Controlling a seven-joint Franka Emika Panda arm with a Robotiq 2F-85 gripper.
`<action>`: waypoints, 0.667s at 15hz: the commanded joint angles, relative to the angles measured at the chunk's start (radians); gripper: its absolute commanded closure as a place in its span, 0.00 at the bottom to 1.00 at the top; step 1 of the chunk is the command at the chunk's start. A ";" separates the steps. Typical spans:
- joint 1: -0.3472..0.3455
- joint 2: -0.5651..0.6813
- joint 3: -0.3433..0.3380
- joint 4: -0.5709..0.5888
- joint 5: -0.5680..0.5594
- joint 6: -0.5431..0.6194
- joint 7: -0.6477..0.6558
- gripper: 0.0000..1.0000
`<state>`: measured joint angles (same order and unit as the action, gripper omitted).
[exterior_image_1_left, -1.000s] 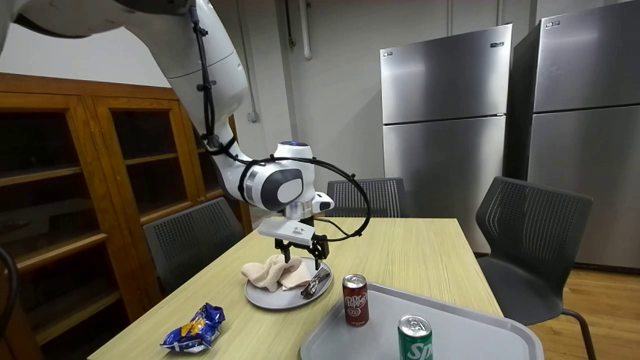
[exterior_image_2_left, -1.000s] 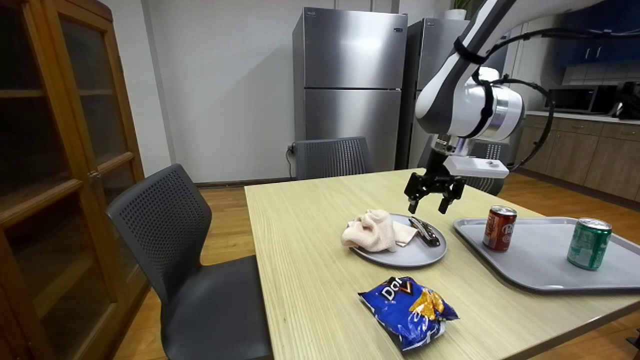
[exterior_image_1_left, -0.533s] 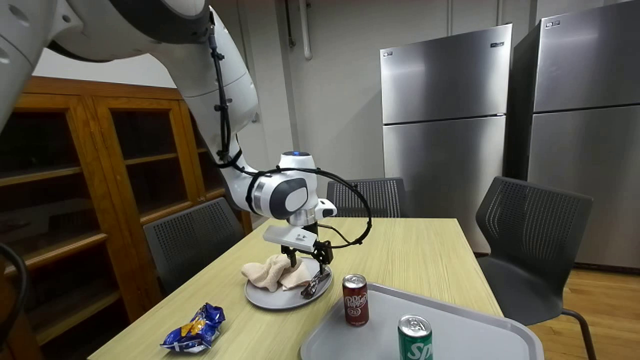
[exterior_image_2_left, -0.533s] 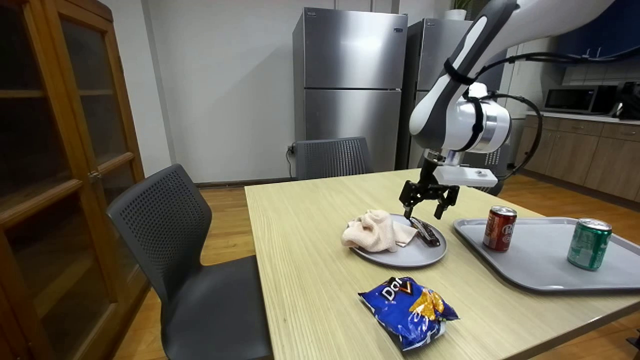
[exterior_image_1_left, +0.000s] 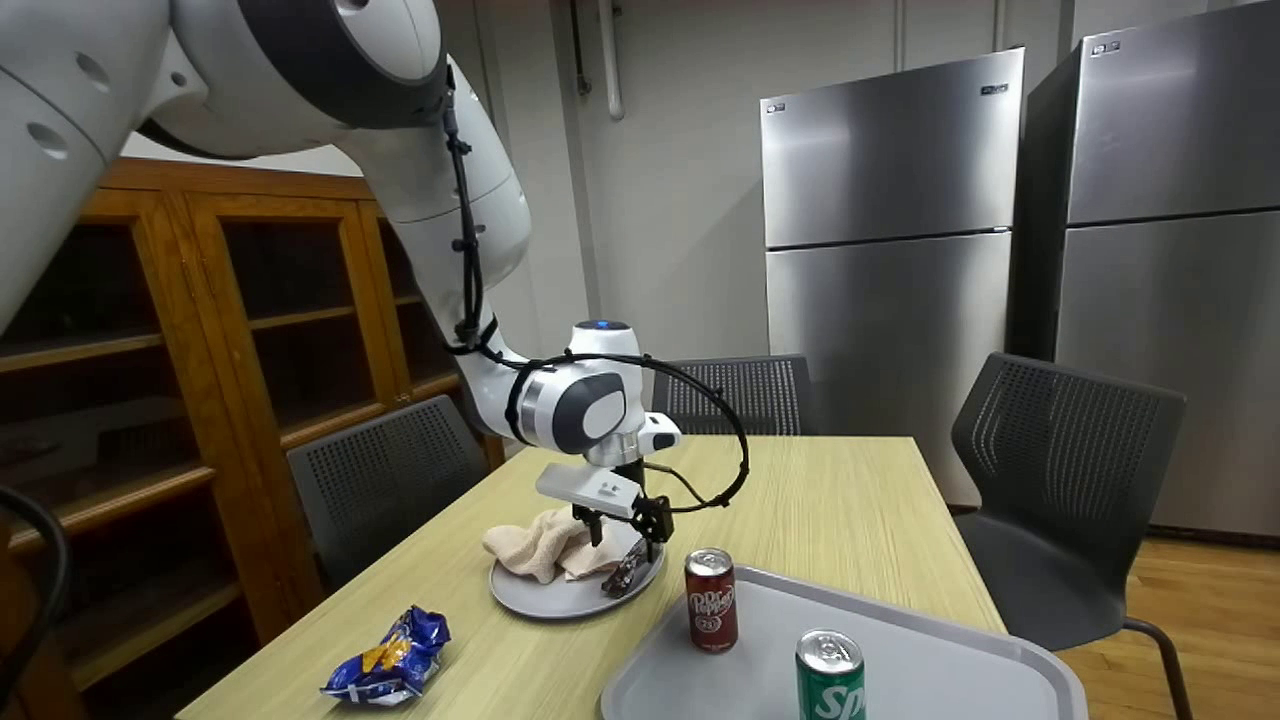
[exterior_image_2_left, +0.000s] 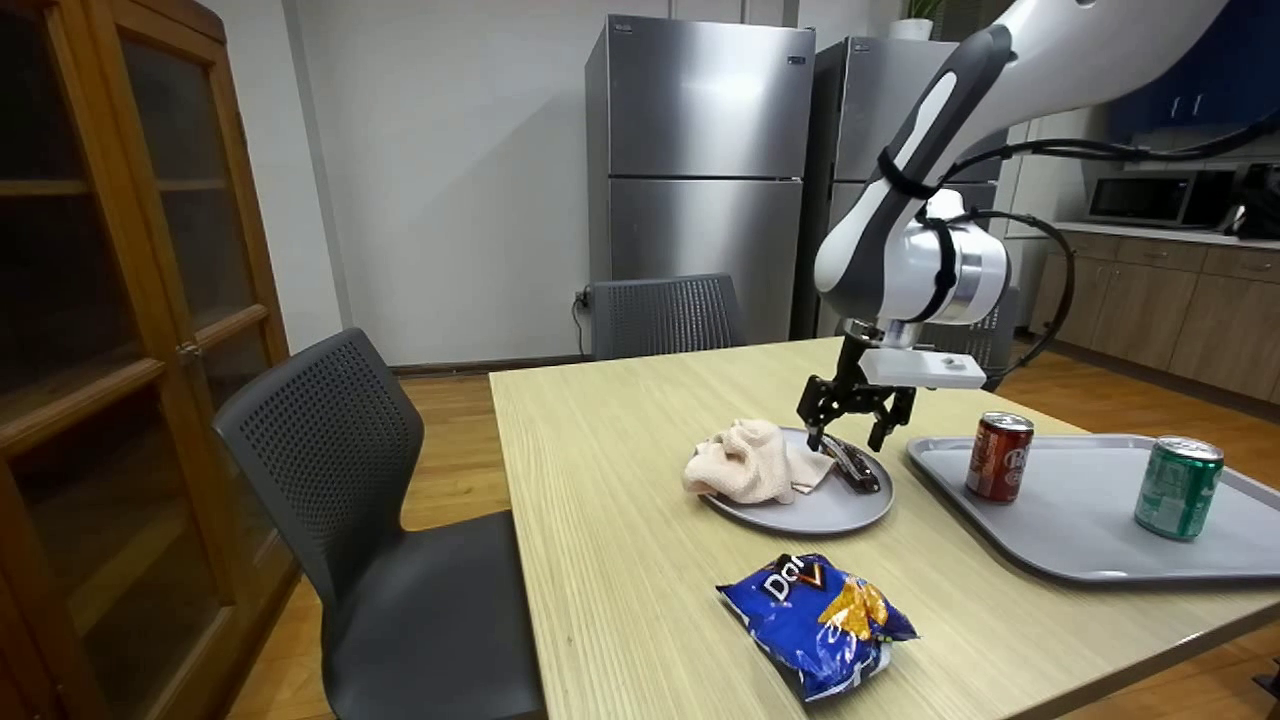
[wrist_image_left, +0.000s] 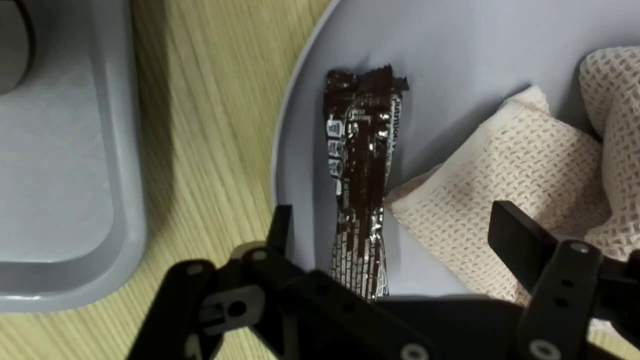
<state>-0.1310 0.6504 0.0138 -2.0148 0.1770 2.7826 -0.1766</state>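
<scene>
Black hand (wrist_image_left: 392, 220), spread wide and empty, hangs above the slim, glossy brown-wrapped bar (wrist_image_left: 362, 175), whose length crosses its closing direction.

Both exterior views are looking slightly down from farther back, across the table (exterior_image_2_left: 620, 500) toward a refrigerator (exterior_image_1_left: 890, 160) | wrist view is peering down, close above the wrapped bar (wrist_image_left: 361, 175) | I'm seeing all three sharing plate (wrist_image_left: 480, 30) and tray (wrist_image_left: 50, 175)

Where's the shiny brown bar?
In the wrist view, the brown bar lies on the grey plate by its left rim, just left of the cream cloth, with the open gripper near the bar's lower end.
</scene>
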 joint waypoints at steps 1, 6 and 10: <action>0.013 0.021 -0.012 0.035 -0.038 -0.008 0.053 0.00; 0.009 0.023 -0.008 0.037 -0.046 -0.005 0.054 0.28; 0.008 0.019 -0.008 0.034 -0.047 -0.005 0.054 0.60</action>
<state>-0.1301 0.6623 0.0133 -2.0008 0.1600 2.7826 -0.1617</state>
